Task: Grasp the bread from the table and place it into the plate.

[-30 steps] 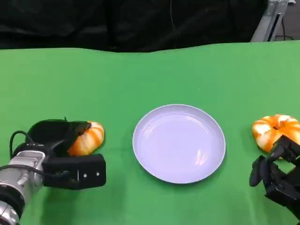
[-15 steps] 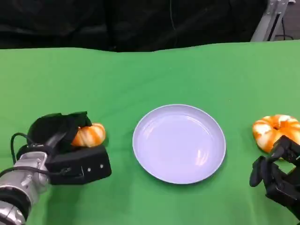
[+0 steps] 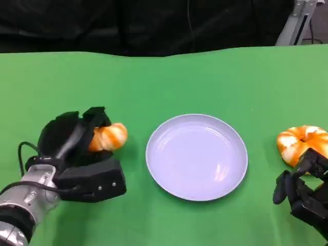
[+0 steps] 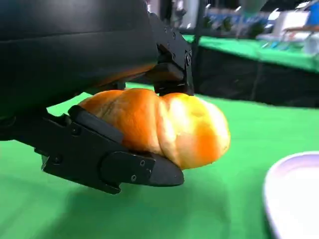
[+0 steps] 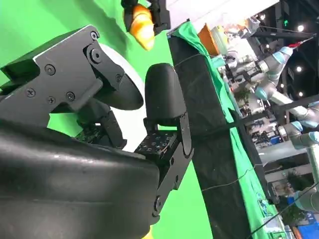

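Note:
My left hand (image 3: 77,146) grips an orange-and-cream twisted bread roll (image 3: 107,137) and holds it above the green table, just left of the white plate (image 3: 196,156). In the left wrist view the roll (image 4: 164,124) sits between black fingers (image 4: 109,159), clear of the cloth, with the plate's rim (image 4: 291,196) close by. A second round orange bread (image 3: 302,143) lies at the table's right edge. My right hand (image 3: 302,192) hovers beside it, fingers curled, holding nothing. The right wrist view shows that hand's fingers (image 5: 164,99) and, far off, the held roll (image 5: 141,26).
The green cloth (image 3: 164,82) covers the whole table. A black backdrop runs behind the far edge. A metal stand (image 3: 294,23) rises at the back right corner.
My left hand has lifted the roll off the table and carried it up and right, toward the plate. The right hand and the second bread have stayed put.

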### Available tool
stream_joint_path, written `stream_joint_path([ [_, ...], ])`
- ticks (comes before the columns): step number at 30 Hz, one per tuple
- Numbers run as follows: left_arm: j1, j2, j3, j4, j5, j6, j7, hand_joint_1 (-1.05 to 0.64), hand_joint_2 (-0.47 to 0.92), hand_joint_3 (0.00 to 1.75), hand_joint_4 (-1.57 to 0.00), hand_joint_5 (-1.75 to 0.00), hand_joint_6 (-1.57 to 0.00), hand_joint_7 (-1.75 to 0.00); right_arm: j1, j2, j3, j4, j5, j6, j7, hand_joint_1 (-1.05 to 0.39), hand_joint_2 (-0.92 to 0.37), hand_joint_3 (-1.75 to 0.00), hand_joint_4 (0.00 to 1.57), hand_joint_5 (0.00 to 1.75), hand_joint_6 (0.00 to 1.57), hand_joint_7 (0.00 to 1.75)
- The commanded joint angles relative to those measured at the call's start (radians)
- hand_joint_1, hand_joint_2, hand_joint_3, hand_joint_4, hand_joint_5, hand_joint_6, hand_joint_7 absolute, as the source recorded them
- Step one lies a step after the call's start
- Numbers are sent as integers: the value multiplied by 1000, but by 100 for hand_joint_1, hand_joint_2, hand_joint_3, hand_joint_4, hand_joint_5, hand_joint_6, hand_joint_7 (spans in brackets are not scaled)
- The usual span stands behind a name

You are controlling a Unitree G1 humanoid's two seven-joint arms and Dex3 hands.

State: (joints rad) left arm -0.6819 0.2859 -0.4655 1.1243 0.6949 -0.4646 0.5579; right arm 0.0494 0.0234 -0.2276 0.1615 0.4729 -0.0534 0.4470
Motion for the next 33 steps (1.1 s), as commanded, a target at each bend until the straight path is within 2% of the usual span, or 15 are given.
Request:
stream_joint_path([
  [1, 11, 31, 4, -98, 8, -18, 19, -10, 88, 49, -64, -175, -58, -175, 6, -19, -8, -17, 2, 1, -6, -5, -49, -128, 87, 175, 78, 157],
  [7, 32, 48, -1, -295, 22, 4, -56, -12, 84, 50, -63, -175, -58, -175, 6, -16, -9, -17, 9, 2, -1, -5, -50, -128, 87, 175, 78, 157],
  [14, 58, 24, -1, -432, 7, -17, -134, -9, 82, 53, -66, -175, -60, -175, 5, -16, -8, -14, 8, 2, 0, -6, -49, -128, 88, 175, 78, 157],
  [17, 56, -5, -16, -450, 16, -16, -152, -11, 83, 57, -66, -175, -61, -175, 5, -15, -9, -15, 11, 5, 0, -5, -49, -129, 88, 175, 78, 157],
  [22, 38, -60, -45, -437, 37, -8, -173, -14, 78, 65, -67, -175, -63, -173, 8, -12, -7, -22, 11, 7, -5, -5, -49, -129, 88, 175, 78, 157],
  [26, 25, -86, -68, -427, 45, -29, -211, -17, 81, 54, -63, -175, -60, -165, 8, -9, -7, -20, 16, 4, 0, -5, -48, -130, 87, 175, 78, 157],
  [31, 13, -124, -94, -410, 77, -14, -209, -12, 77, 51, -64, -175, -60, -165, 9, -8, -4, -26, 8, 4, -11, -5, -48, -129, 87, 175, 78, 156],
  [33, 4, -133, -104, -395, 92, -8, -206, -11, 73, 52, -65, -175, -69, -150, 9, -7, -3, -26, 5, 1, -12, -6, -49, -129, 87, 175, 78, 156],
])
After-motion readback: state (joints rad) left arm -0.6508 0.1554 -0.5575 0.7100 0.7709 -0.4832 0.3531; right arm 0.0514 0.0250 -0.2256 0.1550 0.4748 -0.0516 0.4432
